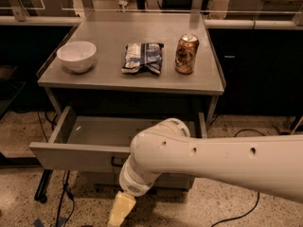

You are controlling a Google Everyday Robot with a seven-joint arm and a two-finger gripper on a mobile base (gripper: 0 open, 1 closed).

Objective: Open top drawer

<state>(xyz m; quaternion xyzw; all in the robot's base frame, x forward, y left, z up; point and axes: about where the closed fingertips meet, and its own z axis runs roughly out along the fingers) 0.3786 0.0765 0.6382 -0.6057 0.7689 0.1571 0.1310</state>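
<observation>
so the top drawer (71, 156) is sitting pulled out from under the grey table (109, 82), front panel facing the camera, long axis running left to right, inside looks bare. The right end of its front edge is hidden behind the big white arm (213, 160) coming in from the right. The gripper (121, 208) hangs just below the drawer front near the middle, down by the floor, honestly can't tell if it's open or closed. Speckled floor left of it is open apart from some cables (64, 200). Up top: white bowl (76, 56), chip bag (142, 57), can (186, 54), all near the front edge
</observation>
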